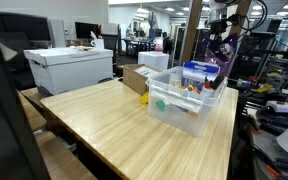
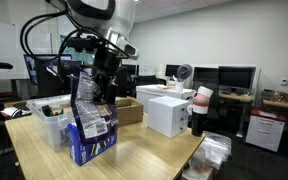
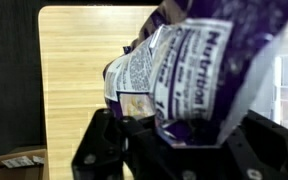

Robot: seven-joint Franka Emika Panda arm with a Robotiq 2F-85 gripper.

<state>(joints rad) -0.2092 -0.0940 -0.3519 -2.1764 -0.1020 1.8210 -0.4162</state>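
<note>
My gripper is shut on the middle of a purple and white snack bag printed with nutrition facts. The bag fills most of the wrist view above the fingertips. In both exterior views the bag hangs upright from the gripper over the wooden table, its lower end well above the tabletop. It is right beside a clear plastic bin. From the opposite side, the bag shows behind the bin, which holds several small items, with the gripper above.
A white box and an open cardboard box stand on the table. Stacked cups and crumpled plastic sit near its corner. A small yellow object lies by the bin. A large white box stands past the table's far side.
</note>
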